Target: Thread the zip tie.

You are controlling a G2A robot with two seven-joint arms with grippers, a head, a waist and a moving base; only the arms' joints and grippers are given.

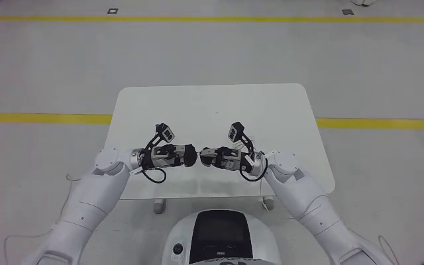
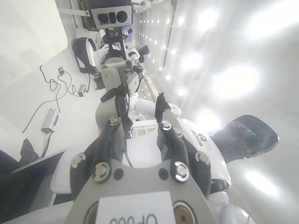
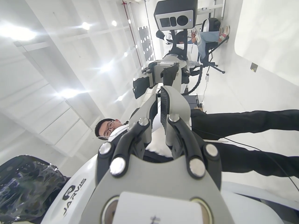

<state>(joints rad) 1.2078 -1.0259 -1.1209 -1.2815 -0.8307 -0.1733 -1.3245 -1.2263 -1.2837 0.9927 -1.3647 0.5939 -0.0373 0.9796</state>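
Right gripper (image 3: 160, 93), mine: fingers drawn nearly together, a slim gap left between the ribbed pads (image 3: 164, 108); whether anything sits in that gap I cannot tell. Left gripper (image 2: 140, 100), mine: fingers (image 2: 163, 115) partly open, tips wrapped in black; I see nothing gripped between them. The two grippers face each other tip to tip; the right one's tips stand just at one finger of the left, while the left's other finger stands off to the side; whether the tips touch I cannot tell. Zip tie: I cannot tell where it is; a dark patch sits where the grippers meet in the top view, too small to name. Both grippers are held above the table (image 1: 265, 106), over its near half and about midway along it; my arms come in from either side. The table is white with rounded corners. Beyond it lies grey floor; a yellow line (image 1: 53, 118) runs across and passes under the table; a second yellow line (image 1: 199, 18) runs across farther off.
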